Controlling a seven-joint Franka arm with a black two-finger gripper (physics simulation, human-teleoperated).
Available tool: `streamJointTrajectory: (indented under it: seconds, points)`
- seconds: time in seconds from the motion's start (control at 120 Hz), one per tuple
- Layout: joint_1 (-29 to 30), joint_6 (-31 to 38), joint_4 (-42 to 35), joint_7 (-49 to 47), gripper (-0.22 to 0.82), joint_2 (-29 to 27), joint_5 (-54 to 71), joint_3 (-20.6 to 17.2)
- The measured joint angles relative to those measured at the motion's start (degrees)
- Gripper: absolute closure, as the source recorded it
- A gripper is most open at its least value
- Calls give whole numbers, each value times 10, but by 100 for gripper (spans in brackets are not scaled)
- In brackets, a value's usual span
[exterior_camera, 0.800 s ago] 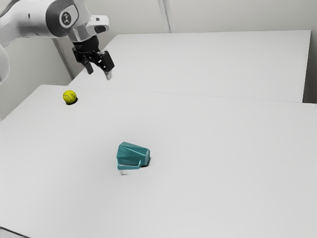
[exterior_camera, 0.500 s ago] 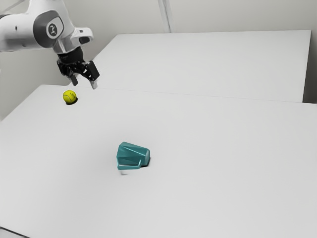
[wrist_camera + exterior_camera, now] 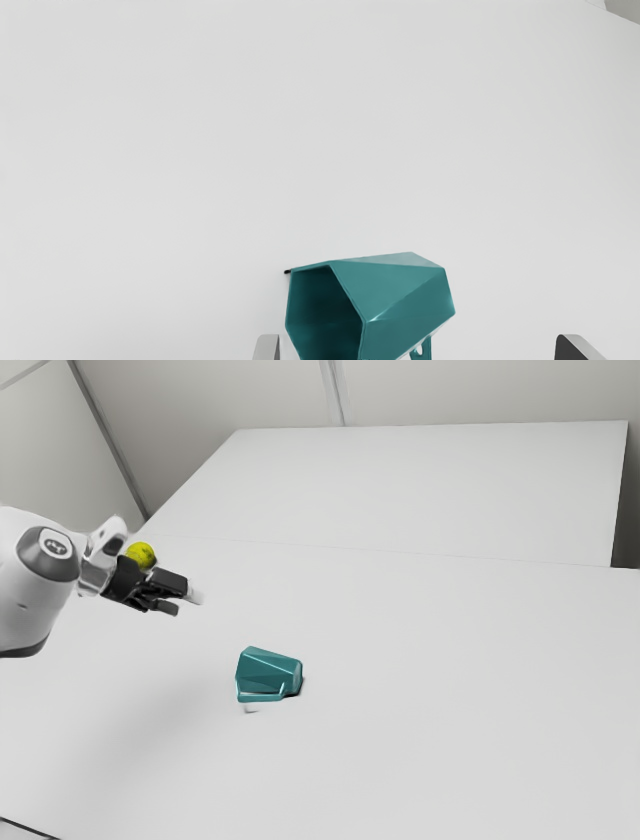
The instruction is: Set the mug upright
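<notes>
Mug (image 3: 268,672): teal and faceted, lying on its side on the table (image 3: 420,760); mouth toward the exterior view's left, base toward the exterior view's right.
Handle (image 3: 262,698): on the mug's near side in the exterior view.
Claw (image 3: 181,603): spread, its two fingers well apart; above the table, to the exterior view's left of the mug and clear of it.
Ball (image 3: 141,553): yellow, at the exterior view's left, far side, partly hidden behind the claw.
</notes>
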Motion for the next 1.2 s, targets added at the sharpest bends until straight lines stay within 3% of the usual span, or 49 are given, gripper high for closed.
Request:
streamJointTrajectory:
  seconds: [0.167,0.325,0.725,1.2]
  points:
    - [17,47,-36,120,0,3,-42,0]
    - [19,70,-39,225,1,58,-116,-4]
    - [-1,112,-34,445,2,125,-347,-89]
    - [6,135,-86,597,2,102,-443,-111]
